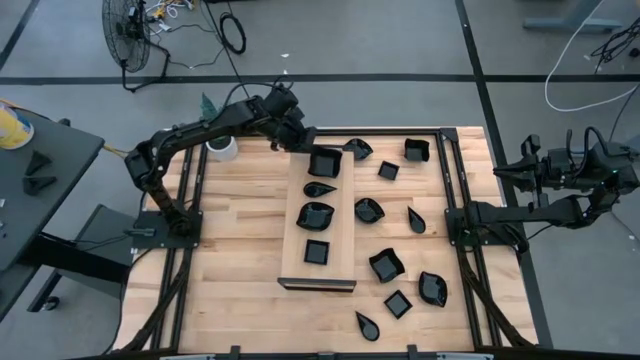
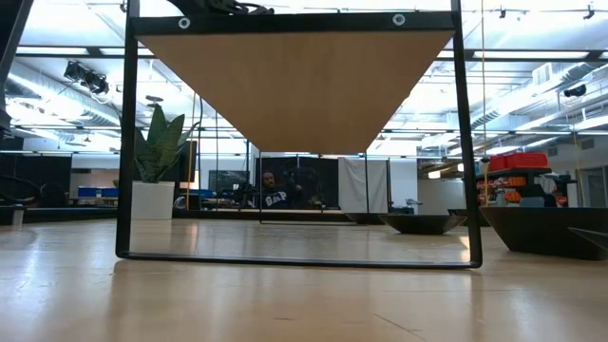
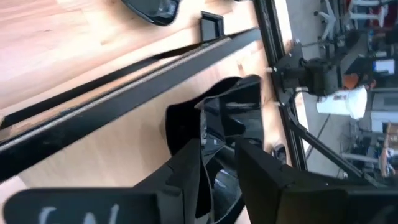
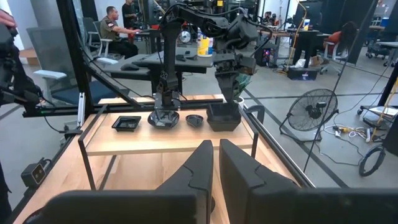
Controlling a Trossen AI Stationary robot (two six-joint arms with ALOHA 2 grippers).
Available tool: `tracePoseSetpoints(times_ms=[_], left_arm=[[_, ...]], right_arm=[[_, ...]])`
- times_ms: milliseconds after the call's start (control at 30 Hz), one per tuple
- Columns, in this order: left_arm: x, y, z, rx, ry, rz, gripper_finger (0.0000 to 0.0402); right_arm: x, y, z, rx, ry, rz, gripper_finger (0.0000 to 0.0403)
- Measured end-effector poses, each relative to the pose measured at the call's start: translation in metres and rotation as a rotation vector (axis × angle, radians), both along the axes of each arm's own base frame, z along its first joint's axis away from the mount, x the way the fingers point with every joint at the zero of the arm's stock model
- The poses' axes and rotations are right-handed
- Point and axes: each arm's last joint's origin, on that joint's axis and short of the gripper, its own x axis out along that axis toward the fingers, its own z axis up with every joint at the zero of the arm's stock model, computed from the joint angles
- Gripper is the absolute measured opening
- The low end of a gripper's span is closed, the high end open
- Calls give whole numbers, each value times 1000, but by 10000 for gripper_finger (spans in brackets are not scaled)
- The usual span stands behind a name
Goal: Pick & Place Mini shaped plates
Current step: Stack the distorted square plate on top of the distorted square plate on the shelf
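A square black plate (image 1: 324,162) sits at the far end of the long wooden board (image 1: 296,235). Three more black plates (image 1: 316,215) lie in a row on the board in front of it. Many other little black plates (image 1: 386,264) are spread on the table (image 1: 240,260) to the right. The left gripper (image 1: 303,143) is right at the square plate, with its fingers (image 3: 186,171) a little apart around the rim. The right gripper (image 4: 214,163) waits off the table's right side, fingers almost together, holding nothing.

The left gripper (image 1: 308,148) covers one edge of the square plate (image 1: 325,162); whether its fingers touch the rim cannot be told. The low view shows hardly any plates.
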Motion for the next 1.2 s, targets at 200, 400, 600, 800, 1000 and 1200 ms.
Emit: tracePoseSetpoints(times_ms=[200,400,600,800,1000,1200], left_arm=[[-3,-1,5,12,-14,-11,108],[-9,-1,7,48,16,-15,108],[-18,-3,18,102,9,-14,108],[-36,-11,40,225,0,-14,108],[-54,-23,60,362,20,-24,107],[-69,-45,71,456,109,-56,73]], right_arm=[[0,0,0,0,0,0,34],[0,0,0,0,0,0,34],[0,0,0,0,0,0,34],[0,0,0,0,0,0,34],[0,0,0,0,0,0,34],[0,0,0,0,0,0,34]])
